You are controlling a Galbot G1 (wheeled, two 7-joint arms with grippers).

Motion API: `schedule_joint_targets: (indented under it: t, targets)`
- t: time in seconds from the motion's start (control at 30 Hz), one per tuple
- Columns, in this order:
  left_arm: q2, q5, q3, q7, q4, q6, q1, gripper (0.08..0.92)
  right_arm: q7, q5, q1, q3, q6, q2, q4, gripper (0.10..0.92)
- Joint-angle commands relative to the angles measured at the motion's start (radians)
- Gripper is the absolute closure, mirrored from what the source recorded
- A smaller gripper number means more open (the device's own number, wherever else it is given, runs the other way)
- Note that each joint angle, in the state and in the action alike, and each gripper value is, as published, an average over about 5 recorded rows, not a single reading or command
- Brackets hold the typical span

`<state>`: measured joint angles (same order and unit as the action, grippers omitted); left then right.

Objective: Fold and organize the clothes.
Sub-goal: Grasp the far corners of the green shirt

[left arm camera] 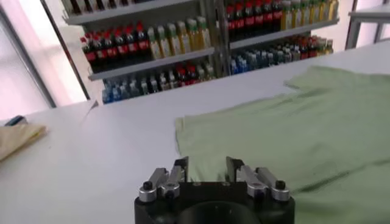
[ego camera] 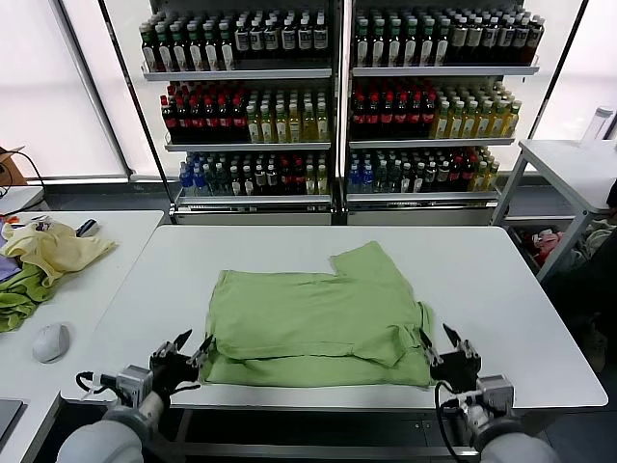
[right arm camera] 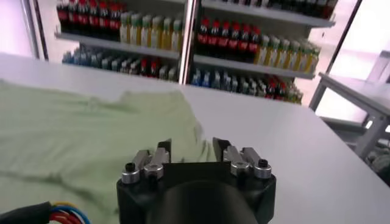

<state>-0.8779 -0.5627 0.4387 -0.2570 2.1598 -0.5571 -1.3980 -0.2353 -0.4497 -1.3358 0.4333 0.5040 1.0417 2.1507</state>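
Your shirt (ego camera: 318, 323) is lying flat in the middle of the white table (ego camera: 521, 318), towards the near edge. It's light green, partly folded: the near hem is doubled over into a thick band along the front, and one sleeve or flap sticks out at the far right corner. You can't see the collar or any print from here, just plain green fabric with a few soft creases.

Your left gripper (ego camera: 191, 349) sits at the shirt's near left corner, raised over the table edge. Its fingers are spread apart with nothing between them, and in the left wrist view (left arm camera: 206, 171) the shirt's edge lies just ahead of them, not pinched.

Your right gripper (ego camera: 436, 341) is at the near right corner, same deal: fingers apart, empty, right beside the folded hem. The right wrist view (right arm camera: 191, 153) shows the green cloth running up to and under the fingers, but they aren't clamped on it.

Off to the left there's a second table (ego camera: 87, 318) with a pale yellow garment (ego camera: 58, 249), a darker green cloth (ego camera: 21, 294) and a mouse (ego camera: 50, 341). Behind everything, shelves (ego camera: 337, 106) packed with bottles.
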Motion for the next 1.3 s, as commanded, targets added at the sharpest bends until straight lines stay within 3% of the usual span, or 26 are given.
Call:
schedule_joint_targets:
  t: [0.03,0.2,0.33,0.57,0.83,1.3]
  targets:
    - [0.032,-0.1,-0.155,-0.022,-0.253,0.018,0.401,0.41,-0.021,-0.12,0.461,-0.176,0.048,-0.007,-0.287,0.308]
    - [-0.001,-0.095,-0.309,-0.024,-0.462,0.012,0.611,0.271,-0.025,-0.127,0.65,-0.282,0.072,0.038,-0.521,0.212]
    - [-0.039,-0.101,-0.391,-0.02,-0.597,0.001,0.716,0.19,-0.018,-0.103,0.764,-0.344,0.074,0.073,-0.675,0.203]
    - [-0.105,-0.101,-0.492,-0.012,-0.761,-0.008,0.846,0.177,0.0,-0.122,0.899,-0.411,0.074,0.132,-0.876,0.202]
    - [-0.143,-0.118,-0.518,-0.007,-0.881,-0.011,0.88,0.177,0.024,-0.159,0.936,-0.433,0.069,0.169,-1.001,0.203]
    - [-0.153,-0.128,-0.51,0.005,-0.875,-0.025,0.836,0.177,0.041,-0.144,0.929,-0.438,0.064,0.211,-1.115,0.203]
